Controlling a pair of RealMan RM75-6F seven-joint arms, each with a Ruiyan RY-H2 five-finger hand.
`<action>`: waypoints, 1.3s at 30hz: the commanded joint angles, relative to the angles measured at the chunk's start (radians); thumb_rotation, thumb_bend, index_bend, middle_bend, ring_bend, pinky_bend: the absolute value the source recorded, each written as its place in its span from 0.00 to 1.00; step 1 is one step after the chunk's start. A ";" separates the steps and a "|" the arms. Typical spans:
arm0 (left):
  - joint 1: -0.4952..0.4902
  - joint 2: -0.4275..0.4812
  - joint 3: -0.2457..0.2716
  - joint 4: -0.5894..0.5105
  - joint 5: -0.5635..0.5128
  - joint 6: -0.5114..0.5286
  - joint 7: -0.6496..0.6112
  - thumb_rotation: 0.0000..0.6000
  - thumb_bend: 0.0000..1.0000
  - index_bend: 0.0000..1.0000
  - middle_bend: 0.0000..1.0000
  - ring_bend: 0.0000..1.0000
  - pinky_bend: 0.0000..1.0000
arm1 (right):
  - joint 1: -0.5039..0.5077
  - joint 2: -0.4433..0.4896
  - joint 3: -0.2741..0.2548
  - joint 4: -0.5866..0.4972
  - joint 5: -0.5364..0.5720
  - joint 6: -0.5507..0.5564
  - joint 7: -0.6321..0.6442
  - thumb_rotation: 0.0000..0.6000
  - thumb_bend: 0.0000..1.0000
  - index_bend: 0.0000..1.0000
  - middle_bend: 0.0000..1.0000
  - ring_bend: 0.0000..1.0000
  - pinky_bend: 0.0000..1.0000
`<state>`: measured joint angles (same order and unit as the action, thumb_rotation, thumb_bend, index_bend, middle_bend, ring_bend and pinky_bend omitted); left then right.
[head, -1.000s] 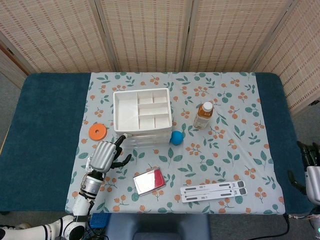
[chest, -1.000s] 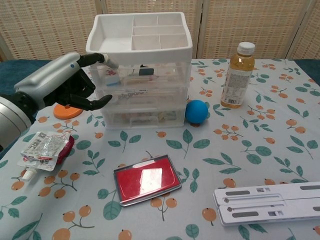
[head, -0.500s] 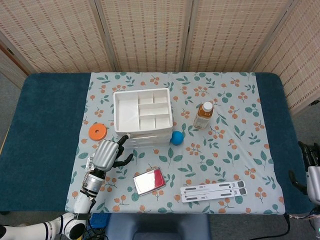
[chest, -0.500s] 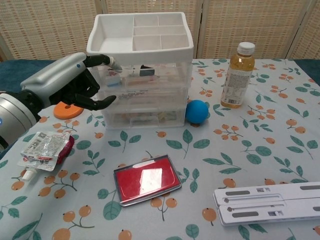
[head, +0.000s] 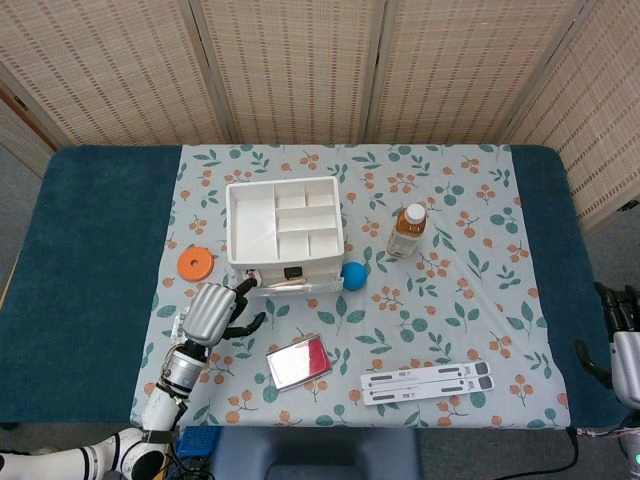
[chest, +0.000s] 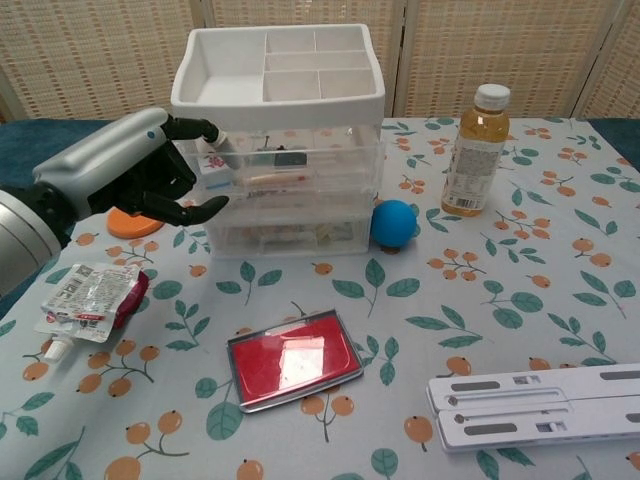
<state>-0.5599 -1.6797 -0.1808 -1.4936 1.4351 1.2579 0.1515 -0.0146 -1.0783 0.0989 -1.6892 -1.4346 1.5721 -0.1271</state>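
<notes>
— What's the left hand (chest: 135, 175) doing over there?

— It's hooking the front left corner of the top drawer (chest: 290, 165) with a fingertip, the other fingers curling loosely below. The drawer is sticking out a little from the organizer (chest: 278, 95), which is sitting mid-table on the leafy cloth (chest: 500, 290).

— Anything showing in that drawer?

— Small bits through the clear front, something dark and something reddish. I can't tell what they are.

— And what's lying around the hand?

— An orange disc (chest: 133, 223) is lying just behind it, partly hidden by the fingers. A crumpled pouch (chest: 92, 295) is lying nearer the table's front edge, below the wrist.

— What else is sitting on the cloth?

— A blue ball (chest: 395, 223) is touching the organizer's right front corner. A bottle (chest: 472, 150) of amber drink is standing upright farther right. A red case (chest: 292, 360) is lying flat in front of the organizer, and a white stand (chest: 535, 405) is lying folded at the front right.

— And the right hand (head: 622, 330)?

— It's hanging at the far right edge of the head view, well apart from everything. I can't tell how its fingers are lying.
</notes>
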 joint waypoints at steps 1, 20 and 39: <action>0.002 0.004 0.003 -0.007 0.002 0.004 -0.001 1.00 0.32 0.37 0.94 1.00 1.00 | 0.000 0.000 0.000 0.000 -0.001 0.001 0.000 1.00 0.37 0.03 0.14 0.06 0.11; 0.029 0.058 0.053 -0.082 0.031 0.017 0.025 1.00 0.32 0.44 0.94 1.00 1.00 | -0.001 -0.002 -0.001 0.000 -0.005 0.002 0.002 1.00 0.37 0.03 0.14 0.06 0.11; 0.056 0.110 0.089 -0.170 0.048 0.023 0.081 1.00 0.32 0.45 0.94 1.00 1.00 | -0.002 -0.005 0.000 0.005 -0.005 0.004 0.009 1.00 0.38 0.03 0.14 0.06 0.11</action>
<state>-0.5063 -1.5746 -0.0947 -1.6573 1.4847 1.2825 0.2255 -0.0164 -1.0828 0.0989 -1.6838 -1.4401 1.5760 -0.1178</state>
